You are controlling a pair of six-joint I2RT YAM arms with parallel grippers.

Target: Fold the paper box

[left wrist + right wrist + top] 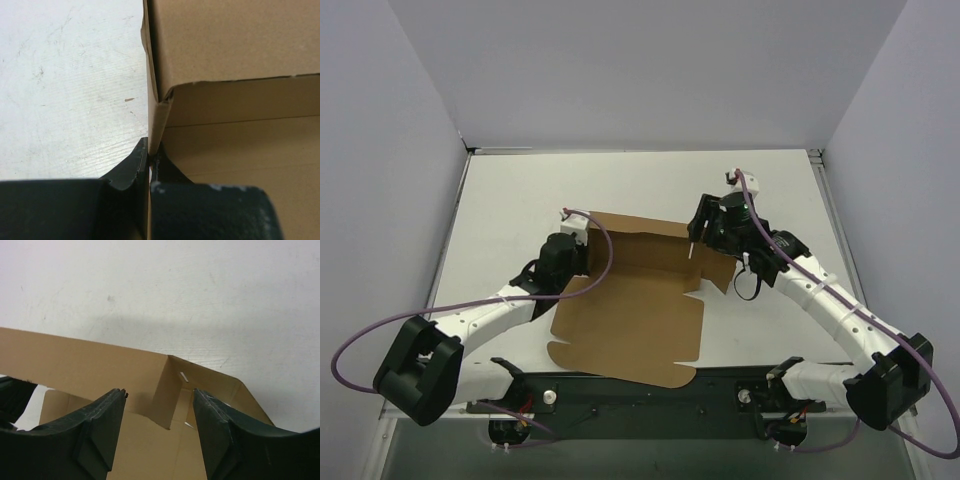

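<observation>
The paper box (pixel 630 310) sits half-formed on the table (pixel 520 200); the left fingers (pixel 127 172) are pinched tight on its thin left wall, seemingly to keep that wall upright; the right fingers (pixel 105 415) stand partly open astride the far right corner fold, gripping nothing, probably placed to press it inward; no brand, label or writing shows.

A white table (pixel 520 200) is lying beneath everything, showing faint scuffs. Pale grey walls (pixel 650 70) are enclosing it on three sides. A tiny brown speck (pixel 129 99), perhaps a paper scrap, is sitting on the table.
</observation>
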